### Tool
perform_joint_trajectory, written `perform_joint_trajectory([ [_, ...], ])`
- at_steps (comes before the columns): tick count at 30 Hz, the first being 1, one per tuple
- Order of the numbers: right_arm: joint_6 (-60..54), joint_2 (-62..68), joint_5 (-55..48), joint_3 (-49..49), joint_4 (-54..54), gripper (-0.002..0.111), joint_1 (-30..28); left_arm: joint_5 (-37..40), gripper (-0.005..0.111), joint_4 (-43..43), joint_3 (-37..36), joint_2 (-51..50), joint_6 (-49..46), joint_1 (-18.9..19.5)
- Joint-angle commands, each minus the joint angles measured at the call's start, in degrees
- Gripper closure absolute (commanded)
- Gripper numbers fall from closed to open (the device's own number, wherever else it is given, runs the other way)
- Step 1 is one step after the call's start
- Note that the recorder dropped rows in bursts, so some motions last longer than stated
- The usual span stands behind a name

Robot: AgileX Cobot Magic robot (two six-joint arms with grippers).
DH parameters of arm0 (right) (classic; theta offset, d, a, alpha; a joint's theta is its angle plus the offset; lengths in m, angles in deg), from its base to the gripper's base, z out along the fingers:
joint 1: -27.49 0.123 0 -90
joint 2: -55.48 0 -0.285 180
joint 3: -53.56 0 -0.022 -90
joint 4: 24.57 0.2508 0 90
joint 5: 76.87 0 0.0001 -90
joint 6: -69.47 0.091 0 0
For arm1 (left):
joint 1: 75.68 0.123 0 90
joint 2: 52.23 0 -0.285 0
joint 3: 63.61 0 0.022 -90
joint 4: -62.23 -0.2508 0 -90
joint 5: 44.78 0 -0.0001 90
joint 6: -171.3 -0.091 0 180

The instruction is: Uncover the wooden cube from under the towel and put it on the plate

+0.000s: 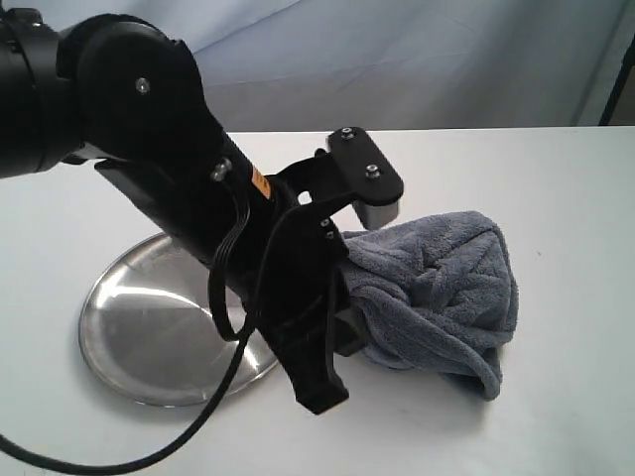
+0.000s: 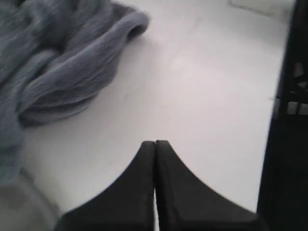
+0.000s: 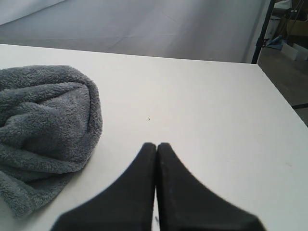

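Black and bulky, the left arm fills the foreground of the exterior view. It slants down above the white table between the plate and the towel. Shiny plate on the left, towel on the right, bunched into a thick mound, its near edge hidden behind the arm's tip. No sight of the wooden cube in any view.

Left wrist view now: the left gripper is clenched, fingers pressed together on nothing, towel folds close by.

Right wrist view: the right gripper is pinched tight too, grasping nothing, over the tabletop with the towel heaped nearby.
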Motion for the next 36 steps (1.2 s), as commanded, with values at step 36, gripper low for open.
perform_joint_trajectory([
  [36,0.14,-0.32,0.20,-0.21,-0.44,0.108,0.16,-9.72,0.107,6.30,0.30,-8.78,-13.31,5.94],
])
